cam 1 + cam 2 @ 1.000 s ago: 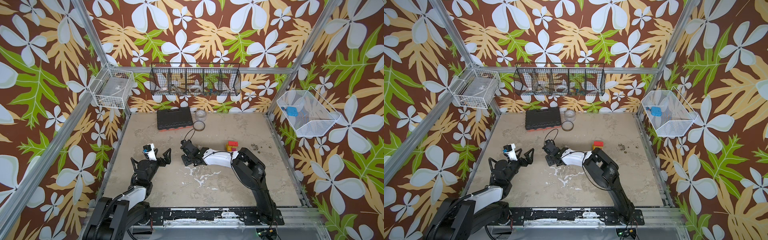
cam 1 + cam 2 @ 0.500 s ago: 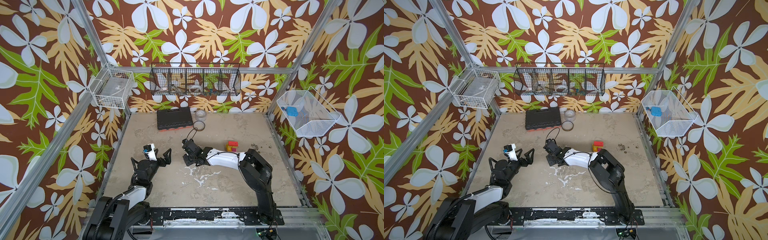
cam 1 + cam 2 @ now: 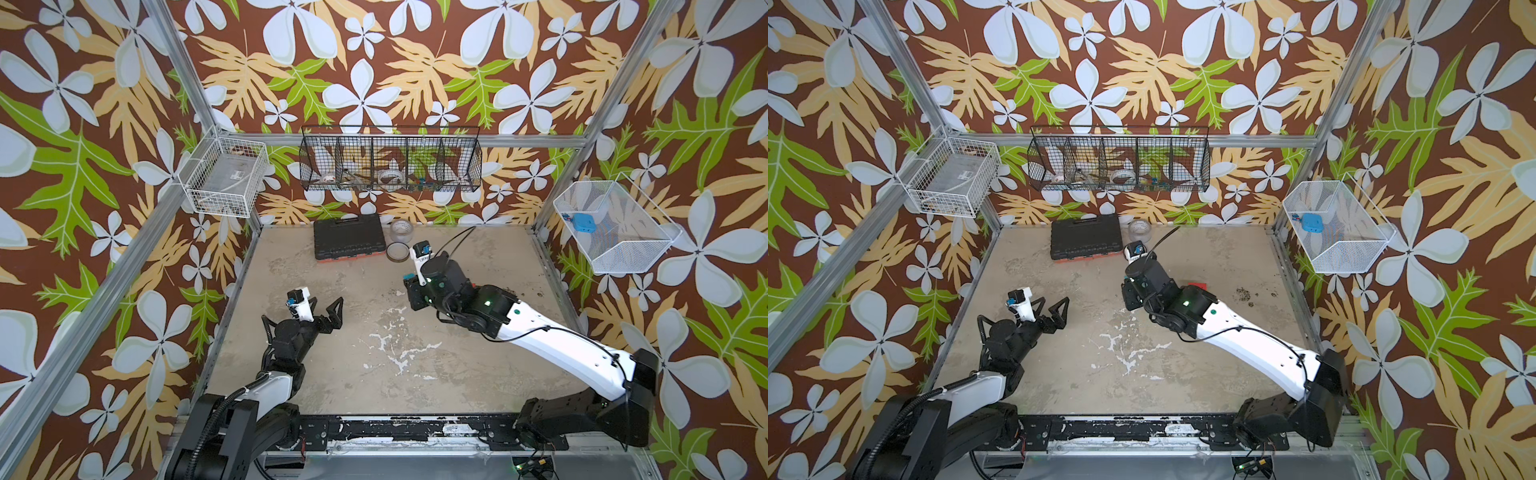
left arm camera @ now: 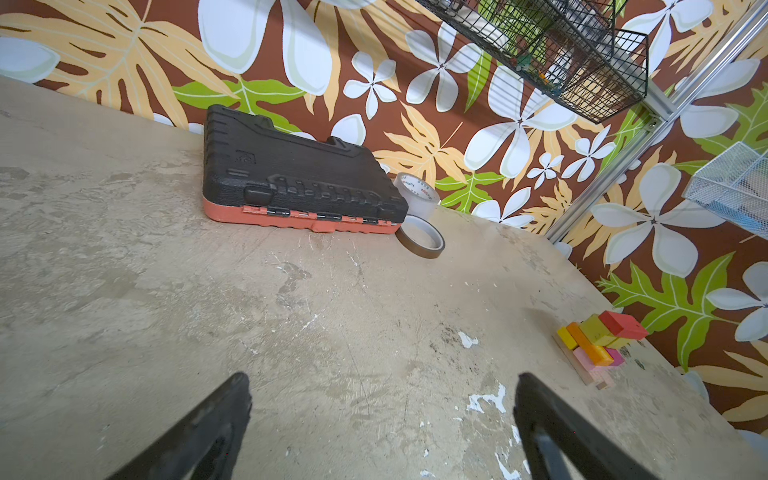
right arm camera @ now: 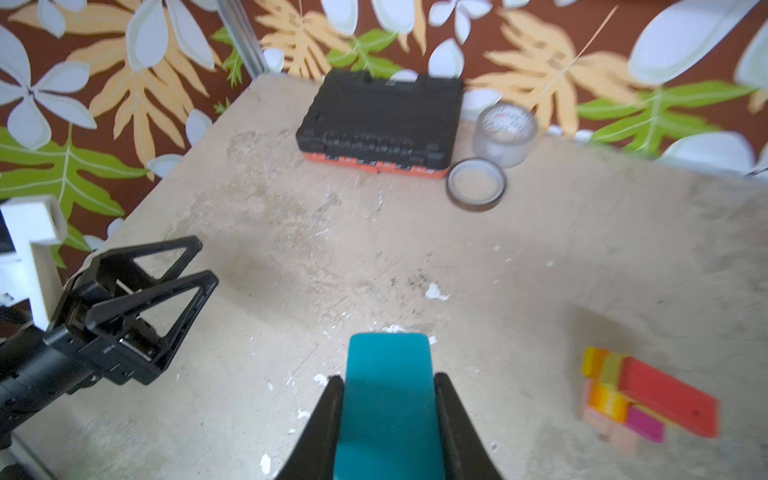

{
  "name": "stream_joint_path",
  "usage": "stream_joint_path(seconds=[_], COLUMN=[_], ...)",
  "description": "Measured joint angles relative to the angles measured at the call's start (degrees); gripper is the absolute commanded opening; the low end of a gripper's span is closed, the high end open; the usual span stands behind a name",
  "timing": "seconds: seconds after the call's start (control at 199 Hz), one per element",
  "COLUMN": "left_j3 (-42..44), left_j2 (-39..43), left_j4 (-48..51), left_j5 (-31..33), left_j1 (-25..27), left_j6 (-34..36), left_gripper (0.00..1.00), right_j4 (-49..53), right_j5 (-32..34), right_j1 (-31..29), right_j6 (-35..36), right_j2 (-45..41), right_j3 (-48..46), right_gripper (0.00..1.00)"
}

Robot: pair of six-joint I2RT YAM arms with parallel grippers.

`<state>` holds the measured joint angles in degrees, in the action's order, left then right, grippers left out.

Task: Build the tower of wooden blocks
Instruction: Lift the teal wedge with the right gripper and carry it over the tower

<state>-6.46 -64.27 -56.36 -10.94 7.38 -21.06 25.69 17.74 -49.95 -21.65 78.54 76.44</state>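
Teal block (image 5: 386, 411) clamped in right gripper (image 5: 388, 378), long axis pointing out past jaws; wood block tower (image 5: 648, 399) near, on side away from wide-open left gripper (image 4: 382, 380).

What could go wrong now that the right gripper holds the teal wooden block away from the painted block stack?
1. The teal wooden block is pinched in the right gripper and may slip or twist.
2. On the painted block stack, the red top plank seems to overhang; weight set there may tip it.
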Motion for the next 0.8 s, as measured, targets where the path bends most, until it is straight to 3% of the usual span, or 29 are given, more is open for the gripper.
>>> stream_joint_path(seconds=[0.206,0.341,0.582,0.803], left_j3=[0.0,0.0,0.0,0.0], left_j2=[0.0,0.0,0.0,0.0], left_j4=[0.0,0.0,0.0,0.0], left_j5=[-0.1,-0.1,-0.5,-1.2], left_j1=[0.0,0.0,0.0,0.0], left_j6=[0.0,0.0,0.0,0.0], left_gripper=[1.00,1.00,1.00,1.00], right_j4=[-5.0,-10.2,-11.6,-2.0], right_j5=[1.7,-2.0,-20.7,-28.2], right_j1=[6.3,6.8,11.4,17.0], right_j6=[13.4,26.6,45.9,59.3], right_j2=[-7.3,-11.9,-18.4,-11.3], right_j3=[-5.0,-11.4,-12.6,-3.4], right_gripper=[0.00,0.00,0.00,0.00])
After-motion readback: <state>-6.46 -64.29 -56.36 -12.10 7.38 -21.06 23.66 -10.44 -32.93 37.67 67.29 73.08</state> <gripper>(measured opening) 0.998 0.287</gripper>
